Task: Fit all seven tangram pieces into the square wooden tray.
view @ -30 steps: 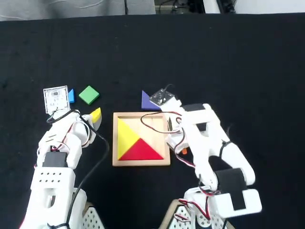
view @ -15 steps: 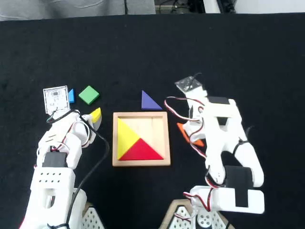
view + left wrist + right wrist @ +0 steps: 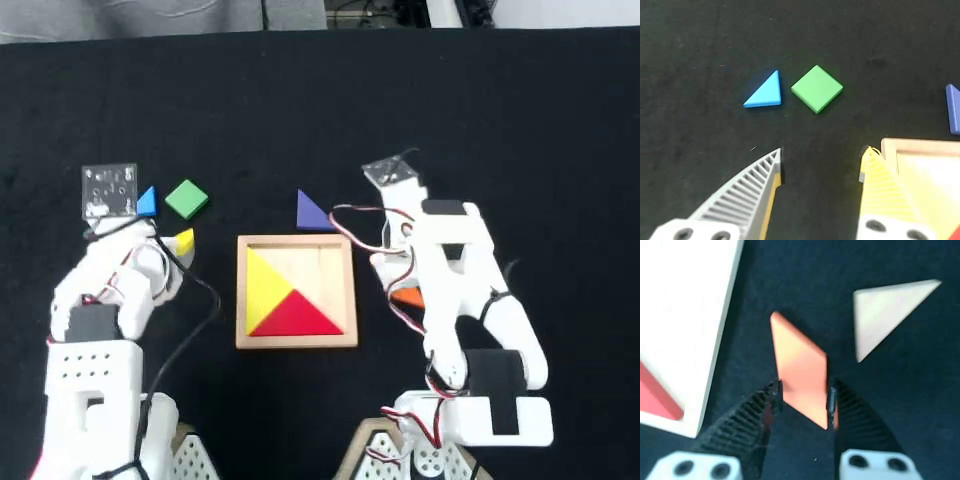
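The square wooden tray [image 3: 296, 340] holds a yellow triangle [image 3: 262, 288] and a red triangle [image 3: 300, 315]. To its right lies an orange parallelogram [image 3: 800, 367], with my right gripper [image 3: 804, 394] part open around it. A pale triangle [image 3: 885, 310] lies close beside it. A purple triangle [image 3: 314, 212] sits just beyond the tray's far edge. Left of the tray, my left gripper [image 3: 822, 160] is open and holds nothing. One of its fingers [image 3: 875, 175] is yellow. Ahead of it lie a small blue triangle [image 3: 764, 92] and a green square [image 3: 817, 88].
The black tabletop stretches wide and bare beyond the pieces. A tray corner [image 3: 900, 146] sits right beside the left gripper's yellow finger. The tray's near-right wall [image 3: 710, 370] is close to the right gripper.
The right arm turned and shifted slightly over the orange parallelogram. The left arm shifted slightly left and away from the tray.
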Tool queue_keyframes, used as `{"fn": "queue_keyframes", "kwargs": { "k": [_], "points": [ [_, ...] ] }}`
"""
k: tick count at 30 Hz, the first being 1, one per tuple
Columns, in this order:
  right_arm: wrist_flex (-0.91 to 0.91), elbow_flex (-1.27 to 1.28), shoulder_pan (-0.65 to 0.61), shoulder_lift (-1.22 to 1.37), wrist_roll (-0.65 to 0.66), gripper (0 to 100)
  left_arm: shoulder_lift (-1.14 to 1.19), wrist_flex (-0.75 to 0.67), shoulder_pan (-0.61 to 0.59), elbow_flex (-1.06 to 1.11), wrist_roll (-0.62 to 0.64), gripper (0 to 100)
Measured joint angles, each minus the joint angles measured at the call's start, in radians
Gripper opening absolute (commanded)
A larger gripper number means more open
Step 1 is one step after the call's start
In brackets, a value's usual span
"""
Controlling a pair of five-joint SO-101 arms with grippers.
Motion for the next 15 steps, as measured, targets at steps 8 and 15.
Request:
{"fn": "queue_keyframes", "kwargs": {
  "k": [8,15],
  "points": [
    [-0.040,0.049,-0.002,0.000,-0.008,25.5,0.299,0.051,-0.014,-0.227,-0.040,25],
    [-0.101,0.074,-0.002,0.000,-0.009,25.5,0.825,0.176,-0.051,-0.701,-0.176,26]
  ]
}}
